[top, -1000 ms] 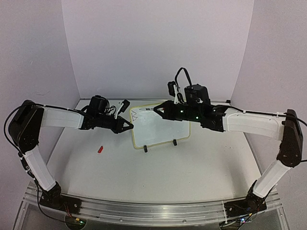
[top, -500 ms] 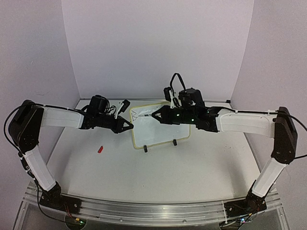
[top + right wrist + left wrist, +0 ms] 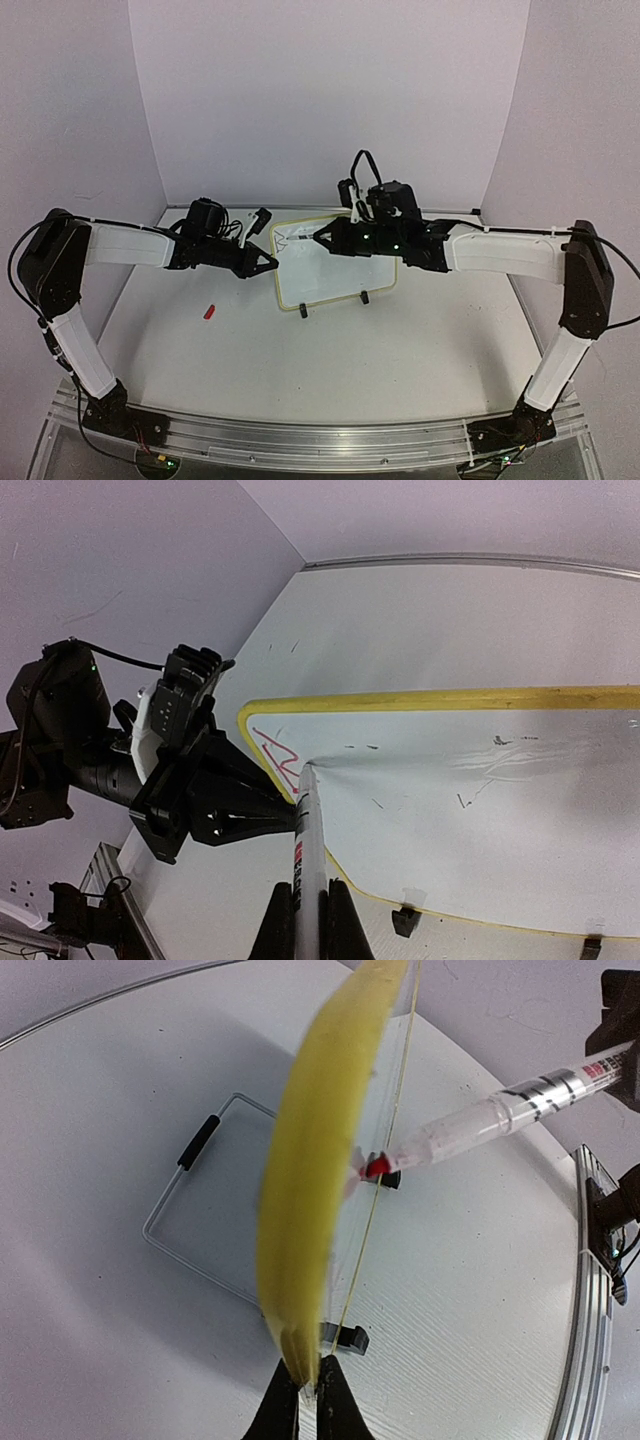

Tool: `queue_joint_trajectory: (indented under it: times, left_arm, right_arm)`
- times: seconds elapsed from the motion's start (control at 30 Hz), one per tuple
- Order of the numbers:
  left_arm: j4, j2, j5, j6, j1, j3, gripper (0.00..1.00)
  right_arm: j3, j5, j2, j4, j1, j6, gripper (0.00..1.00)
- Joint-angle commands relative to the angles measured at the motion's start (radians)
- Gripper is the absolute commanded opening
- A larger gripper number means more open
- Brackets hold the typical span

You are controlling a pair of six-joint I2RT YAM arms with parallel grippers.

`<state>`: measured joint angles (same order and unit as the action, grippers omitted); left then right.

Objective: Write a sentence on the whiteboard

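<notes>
The whiteboard [image 3: 340, 272] stands tilted on its black wire stand [image 3: 190, 1210] at mid-table. My left gripper [image 3: 274, 263] is shut on the yellow rim [image 3: 320, 1180] of its left edge, fingertips pinching that rim [image 3: 308, 1400]. My right gripper [image 3: 322, 237] is shut on a marker [image 3: 308, 850]. The marker's tip touches the board's face [image 3: 480, 770] near its upper left corner. Of the sentence, a few red strokes [image 3: 275, 755] like one letter show just left of the tip. The left wrist view shows the marker [image 3: 500, 1115] reaching in from the right.
A small red cap [image 3: 209, 311] lies on the table left of the board. Two black clip feet [image 3: 303, 311] [image 3: 365, 297] hold the board's lower edge. Faint old smudges [image 3: 500, 742] mark the board. Purple walls close in the back and sides.
My right arm has carried the marker leftward across the board, and its tip now rests near the upper left corner. The left gripper and the board have not moved.
</notes>
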<state>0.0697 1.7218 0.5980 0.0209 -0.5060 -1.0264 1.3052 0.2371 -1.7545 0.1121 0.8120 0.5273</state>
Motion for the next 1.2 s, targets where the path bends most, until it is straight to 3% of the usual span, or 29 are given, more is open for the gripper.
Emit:
queue_joint_trajectory:
  times: [0.0, 0.57, 1.17]
  left_arm:
    - [-0.029, 0.009, -0.072, 0.030, 0.003, -0.034, 0.00]
    - [-0.030, 0.009, -0.074, 0.032, 0.002, -0.039, 0.00]
    - [-0.029, 0.009, -0.076, 0.032, 0.003, -0.035, 0.00]
  right_arm:
    - [0.026, -0.025, -0.019, 0.018, -0.004, -0.003, 0.00]
    - [-0.047, -0.032, -0.004, 0.008, -0.004, 0.024, 0.00]
    - [0.003, -0.016, -0.004, 0.047, -0.004, 0.026, 0.00]
